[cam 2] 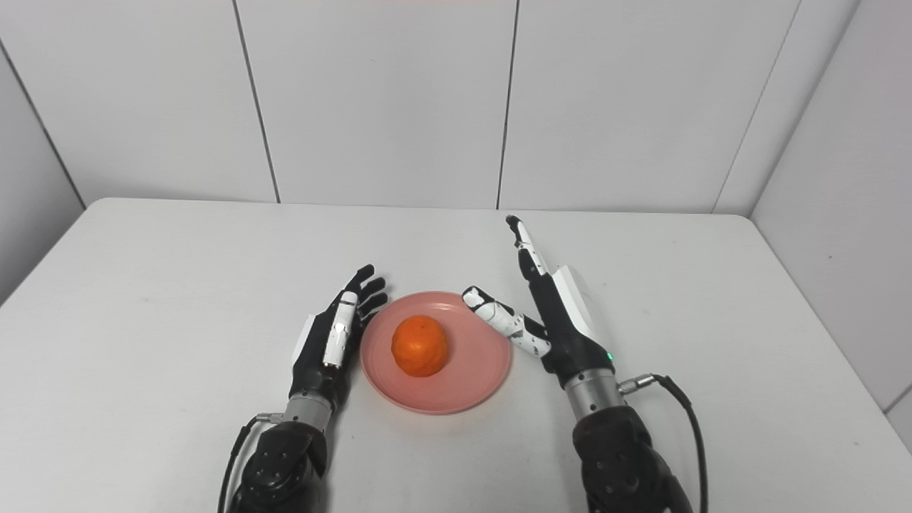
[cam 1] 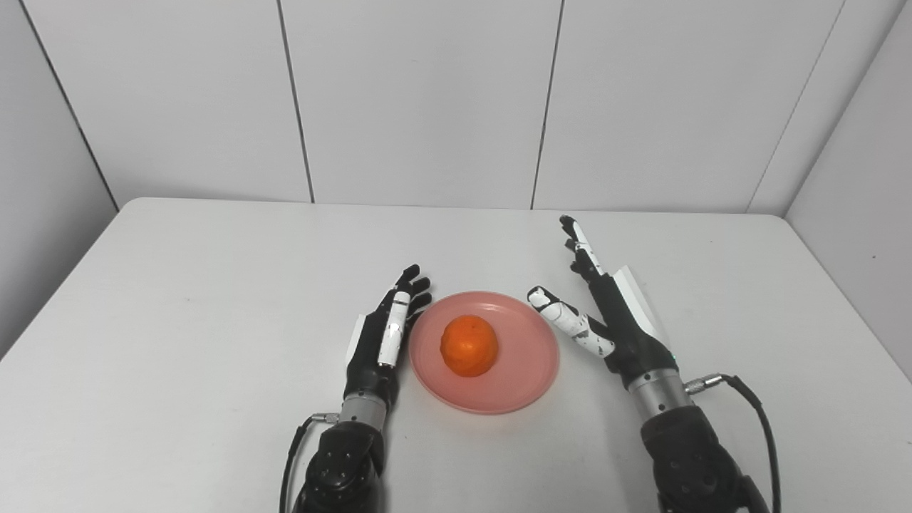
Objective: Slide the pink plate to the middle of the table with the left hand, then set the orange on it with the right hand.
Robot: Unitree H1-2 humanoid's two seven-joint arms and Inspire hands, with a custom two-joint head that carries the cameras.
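1. With the fingers of the right hand spread wide and holding nothing, the release appears complete; the step in hand is judged to be the withdrawal.
2. Keep these fingers extended. The thumb tip sits just beside the right rim of the pink plate, so curling it inward risks nudging the rim.
3. Move the right hand up and away to the right, not across the plate, so that nothing sweeps toward the orange.
4. Note the left hand: its fingers are straight and grip nothing, lying flat along the left rim of the plate. Whether they touch the rim cannot be told.
5. Draw the left hand off to the left and parallel to the counter, avoiding any drag on the plate.
6. Confirm the result: the orange rests on the plate, slightly left of its centre, and the plate lies near the middle of the counter, toward the front.
7. Treat the orange as liable to roll; a jolt to the shallow plate may shift it.
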